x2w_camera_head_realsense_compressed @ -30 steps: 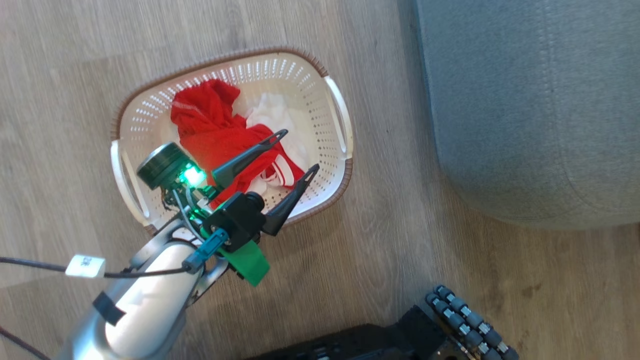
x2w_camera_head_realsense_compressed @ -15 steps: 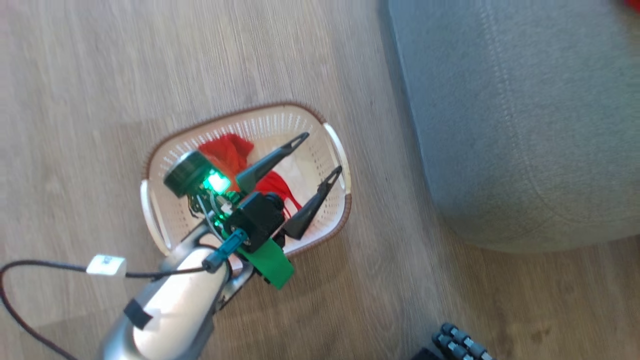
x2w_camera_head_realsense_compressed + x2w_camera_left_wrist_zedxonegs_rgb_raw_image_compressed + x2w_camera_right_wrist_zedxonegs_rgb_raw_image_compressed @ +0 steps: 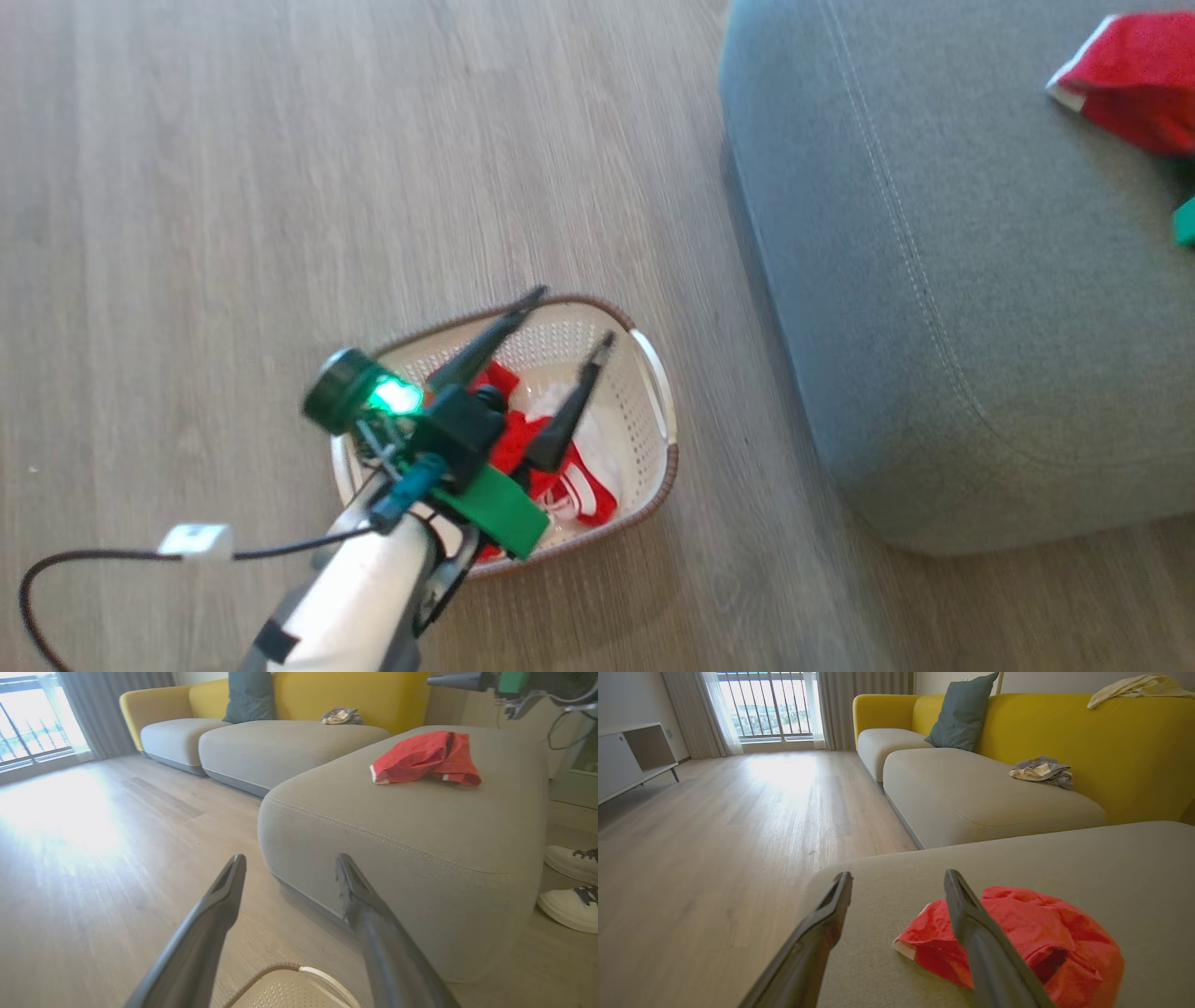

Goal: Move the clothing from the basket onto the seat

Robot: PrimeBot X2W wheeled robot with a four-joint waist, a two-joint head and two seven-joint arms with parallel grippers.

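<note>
The cream basket [image 3: 656,401] stands on the floor with red clothing [image 3: 509,446] and a white piece [image 3: 599,446] inside. My left gripper [image 3: 575,315] hovers above it, open and holding nothing, with its tips over the far rim. In the left wrist view that gripper [image 3: 290,858] points toward the grey seat [image 3: 397,830], and the basket rim [image 3: 280,967] shows below. One red garment [image 3: 1134,79] lies on the seat [image 3: 934,280]. My right gripper [image 3: 897,877] hangs open just above that garment [image 3: 1031,938], apart from it.
Wood floor surrounds the basket. A yellow sofa [image 3: 1087,732] with grey cushions, a teal pillow [image 3: 962,714] and crumpled cloth [image 3: 1041,771] stands beyond the seat. White shoes [image 3: 570,882] are on the floor beside the seat. A low cabinet [image 3: 626,756] lines the left wall.
The head camera has shifted, so the basket sits lower and smaller and the red garment on the seat has come into view. My left gripper stays open, its tips now over the basket's far rim.
</note>
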